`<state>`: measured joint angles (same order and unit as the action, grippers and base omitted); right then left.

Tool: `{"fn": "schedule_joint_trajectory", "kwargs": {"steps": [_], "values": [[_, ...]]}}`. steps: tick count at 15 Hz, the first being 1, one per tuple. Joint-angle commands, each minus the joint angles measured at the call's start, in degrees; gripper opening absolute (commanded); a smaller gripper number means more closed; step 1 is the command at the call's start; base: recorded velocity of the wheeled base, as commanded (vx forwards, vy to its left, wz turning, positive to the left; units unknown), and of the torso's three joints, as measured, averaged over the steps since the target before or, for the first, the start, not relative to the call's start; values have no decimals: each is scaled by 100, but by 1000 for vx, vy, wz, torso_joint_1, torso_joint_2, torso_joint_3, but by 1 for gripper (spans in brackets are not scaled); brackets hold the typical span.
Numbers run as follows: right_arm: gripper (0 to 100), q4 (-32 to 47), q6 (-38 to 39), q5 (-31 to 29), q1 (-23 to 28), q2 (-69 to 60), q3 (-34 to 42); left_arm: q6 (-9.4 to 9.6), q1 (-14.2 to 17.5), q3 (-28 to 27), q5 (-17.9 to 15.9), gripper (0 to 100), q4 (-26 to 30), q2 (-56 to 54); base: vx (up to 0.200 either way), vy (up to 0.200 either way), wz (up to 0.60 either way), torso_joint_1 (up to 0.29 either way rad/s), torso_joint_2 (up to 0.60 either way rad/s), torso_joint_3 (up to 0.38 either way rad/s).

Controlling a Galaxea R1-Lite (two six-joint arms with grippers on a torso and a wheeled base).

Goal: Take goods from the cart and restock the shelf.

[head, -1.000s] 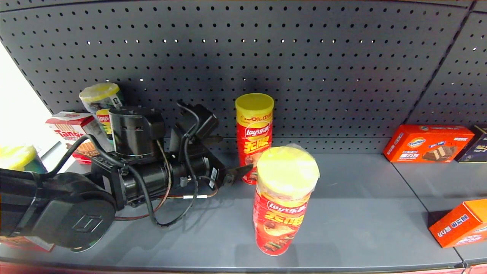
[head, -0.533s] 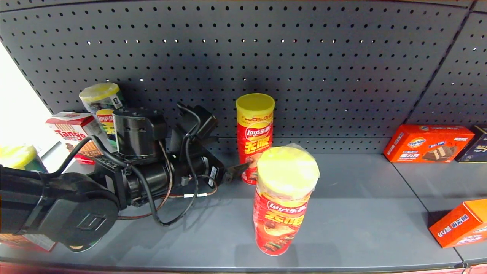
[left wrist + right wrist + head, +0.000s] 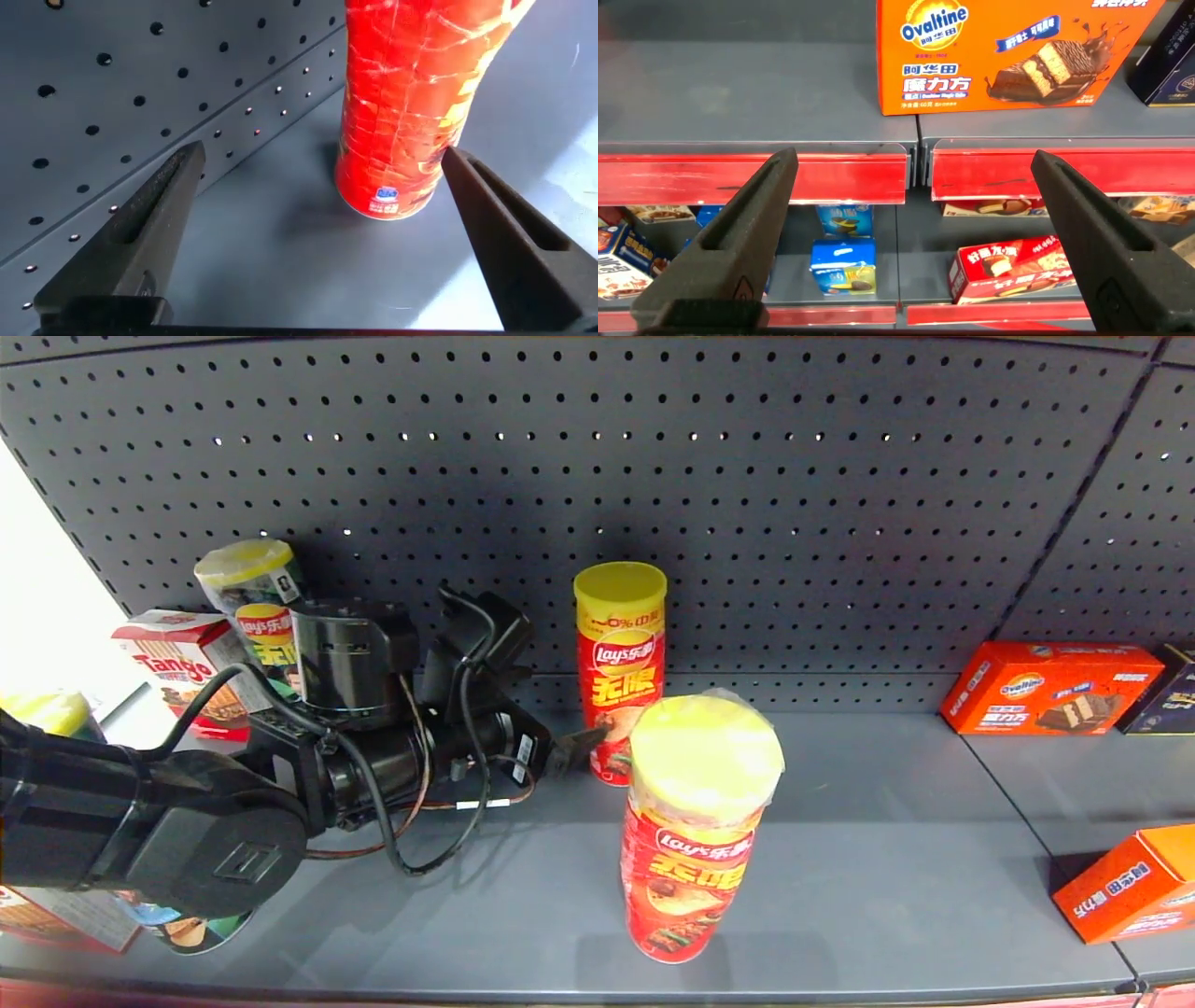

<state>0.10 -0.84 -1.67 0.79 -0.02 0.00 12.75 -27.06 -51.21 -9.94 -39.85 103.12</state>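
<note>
From where I stand, the left gripper (image 3: 322, 159) sits low over the shelf (image 3: 887, 859), pointed at the rear chip can (image 3: 619, 672), which stands upright near the pegboard (image 3: 747, 504). Its fingers (image 3: 140, 224) are spread wide w/ nothing clamped. The can's base is just past the tips and off-centre, right beside one of them; can't tell if that tip touches. A second, front chip can (image 3: 695, 826) stands upright nearer the shelf edge, apart from the rear one. The right gripper (image 3: 913, 161) hangs elsewhere, facing the right end of the same shelf w/ an orange box (image 3: 1008, 56), fingers also wide apart and empty. So the rear can looks placed, imo, and the arm has to get clear. Main risk is that near fingertip: any sideways swing instead of a straight pull-back would clip the can low down, and a tall, narrow can tips easily, prob. into the front one, which could roll off the edge. Also the arm's bulk is close to the wafer box (image 3: 177, 658) at the far left, so a wide retreat could shove that.
</note>
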Motion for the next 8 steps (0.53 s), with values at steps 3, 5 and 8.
{"fn": "schedule_joint_trajectory", "kwargs": {"steps": [3, 5, 8], "values": [[100, -1, -4, 0, 0, 2, 0, -1, 17, 120, 18, 100, -146, -29, 0, 0, 0, 0, 0, 0], [100, -1, -4, 0, 0, 2, 0, 8, 17, 331, 36, 100, -295, -266, 0, 0, 0, 0, 0, 0], [100, -1, -4, 0, 0, 2, 0, 34, 96, 586, 299, 100, -365, -407, 0, 0, 0, 0, 0, 0]]}}
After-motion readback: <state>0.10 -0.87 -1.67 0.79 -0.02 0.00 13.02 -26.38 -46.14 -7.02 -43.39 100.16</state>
